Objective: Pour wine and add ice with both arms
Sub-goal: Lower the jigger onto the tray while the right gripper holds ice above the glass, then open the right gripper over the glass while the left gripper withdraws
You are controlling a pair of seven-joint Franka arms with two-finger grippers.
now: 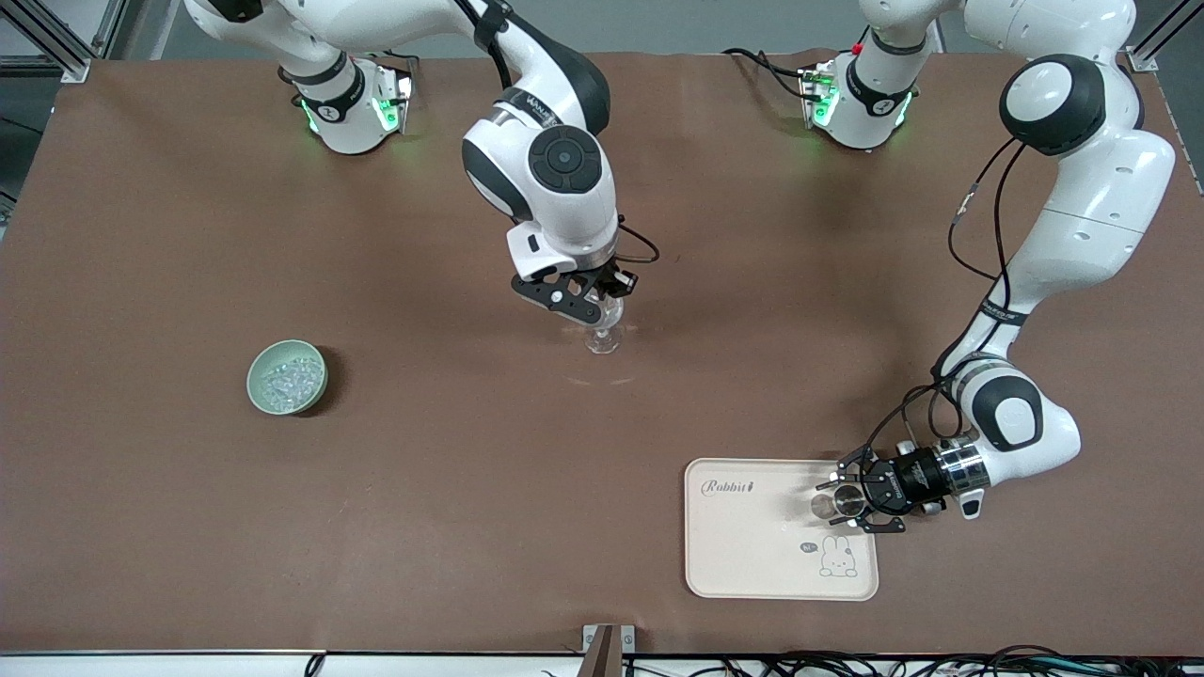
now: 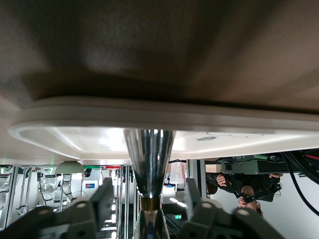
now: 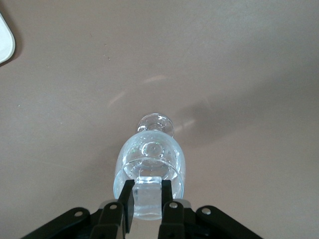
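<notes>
Front view evenly lit from overhead, sharp; soft arm shadows on the brown table (image 1: 395, 527), bowl (image 1: 287, 376) shadow cast toward 3 o'clock. Left wrist view dim up top, tray (image 2: 149, 124) edge blurred, glare streaks on steel jigger (image 2: 149, 159). Right wrist view bright; glass (image 3: 149, 169) glints.

Your right gripper (image 1: 596, 303) hangs mid-table, wrist pointing down, fingers closed on a glass. Your left arm bends low, wrist level, left gripper (image 1: 849, 498) with fingers (image 2: 102, 196) parted.
</notes>
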